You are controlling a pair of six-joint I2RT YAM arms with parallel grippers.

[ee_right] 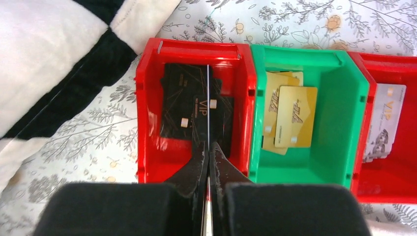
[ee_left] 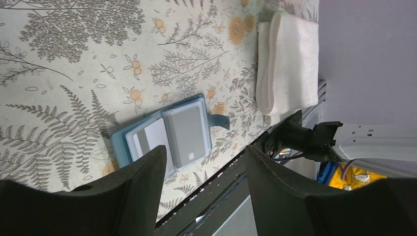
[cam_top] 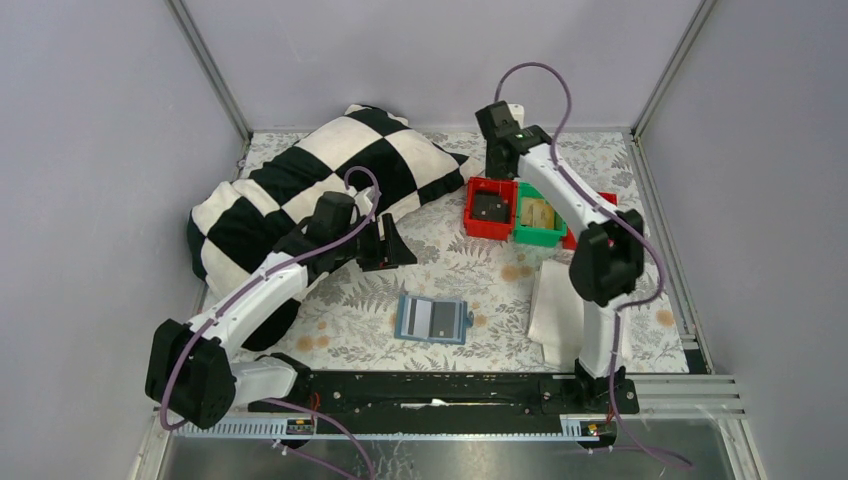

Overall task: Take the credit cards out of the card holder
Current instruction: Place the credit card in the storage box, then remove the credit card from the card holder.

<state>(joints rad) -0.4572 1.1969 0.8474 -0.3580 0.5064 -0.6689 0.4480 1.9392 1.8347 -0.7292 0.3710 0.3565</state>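
The teal-blue card holder (cam_top: 433, 319) lies open on the floral cloth near the front middle, with two grey panels showing. It also shows in the left wrist view (ee_left: 167, 135), its snap tab pointing right. My left gripper (cam_top: 385, 243) hangs open and empty above the cloth, behind and left of the holder; in its own view (ee_left: 204, 150) nothing is between the jaws. My right gripper (cam_top: 497, 150) is shut on a thin card (ee_right: 208, 98), seen edge-on, held above the red bin (ee_right: 196, 46) that holds black cards (ee_right: 177, 98). Its fingertips (ee_right: 208, 147) are over the bin's far wall.
A green bin (ee_right: 310, 54) with gold cards (ee_right: 295, 115) stands right of the red one, then another red bin (ee_right: 388, 64) with a silver card. A black-and-white checked pillow (cam_top: 300, 190) fills the back left. A folded white cloth (cam_top: 555, 310) lies at the front right.
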